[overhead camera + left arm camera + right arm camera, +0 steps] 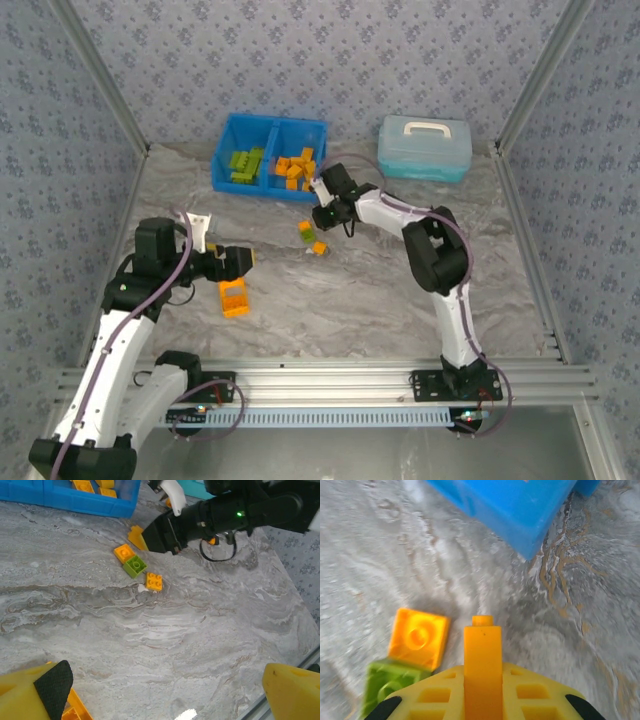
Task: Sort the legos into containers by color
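Right gripper is clamped edge-on on a thin orange brick near the blue bin; I fear the narrow hold lets it pivot and drop among the loose bricks

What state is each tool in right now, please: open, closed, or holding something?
Left tool: open, holding nothing.
Right tool: closed on an orange brick.

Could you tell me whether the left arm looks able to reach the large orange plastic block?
Probably yes: the open left gripper sits right beside the large orange plastic block, with nothing between them.
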You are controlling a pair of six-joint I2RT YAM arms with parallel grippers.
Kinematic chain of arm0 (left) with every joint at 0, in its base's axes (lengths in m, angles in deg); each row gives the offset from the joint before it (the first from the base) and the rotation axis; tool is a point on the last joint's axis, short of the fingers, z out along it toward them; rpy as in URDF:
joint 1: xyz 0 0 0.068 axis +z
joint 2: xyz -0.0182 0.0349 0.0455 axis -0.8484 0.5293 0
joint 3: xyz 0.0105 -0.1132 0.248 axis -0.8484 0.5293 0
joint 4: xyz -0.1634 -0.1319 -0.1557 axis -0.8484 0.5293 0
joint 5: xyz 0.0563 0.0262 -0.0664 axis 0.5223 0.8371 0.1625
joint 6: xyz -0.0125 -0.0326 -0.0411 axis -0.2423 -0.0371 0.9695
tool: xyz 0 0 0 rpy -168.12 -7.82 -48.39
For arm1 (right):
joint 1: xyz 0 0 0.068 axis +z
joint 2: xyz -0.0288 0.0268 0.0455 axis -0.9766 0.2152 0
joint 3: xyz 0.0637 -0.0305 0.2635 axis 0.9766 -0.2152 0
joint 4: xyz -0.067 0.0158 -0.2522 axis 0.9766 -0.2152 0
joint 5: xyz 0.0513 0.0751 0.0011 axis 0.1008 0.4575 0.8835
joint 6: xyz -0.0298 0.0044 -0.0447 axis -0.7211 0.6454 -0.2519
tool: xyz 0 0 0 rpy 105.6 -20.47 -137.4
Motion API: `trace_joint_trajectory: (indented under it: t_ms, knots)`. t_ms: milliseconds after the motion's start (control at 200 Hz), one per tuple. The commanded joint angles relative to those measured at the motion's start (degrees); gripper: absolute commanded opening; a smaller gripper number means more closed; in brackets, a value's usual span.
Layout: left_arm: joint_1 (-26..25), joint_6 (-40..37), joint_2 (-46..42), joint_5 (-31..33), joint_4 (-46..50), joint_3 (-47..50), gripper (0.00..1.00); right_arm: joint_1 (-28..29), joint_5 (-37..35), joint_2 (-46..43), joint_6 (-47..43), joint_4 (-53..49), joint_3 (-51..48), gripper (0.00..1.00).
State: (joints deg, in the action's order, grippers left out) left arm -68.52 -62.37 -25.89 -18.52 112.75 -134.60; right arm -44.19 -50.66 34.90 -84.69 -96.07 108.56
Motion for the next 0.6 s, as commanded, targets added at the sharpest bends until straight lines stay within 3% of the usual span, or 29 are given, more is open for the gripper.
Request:
trace_joint_trajectory:
  t_ms: [0,115,205,595]
  knots:
    - [0.2,-0.6,-0.1,0.9,0.7,-0.6,0.99,3.2,-3.4,-9.9,1.9,3.9,-2.4,0.2]
    - [0.4,-0.6,-0.4,1.9,0.8,-0.6,0.99,6.0,-8.5,-12.7,2.4,5.9,-0.5,0.22]
    - [0.4,-0.5,-0.6,3.1,0.7,-0.7,0.99,6.9,-14.2,-9.5,3.9,6.5,5.8,0.23]
    - [0.5,-0.6,-1.3,10.1,3.7,-1.3,0.99,5.9,-24.4,27.5,4.8,-12.3,60.1,0.22]
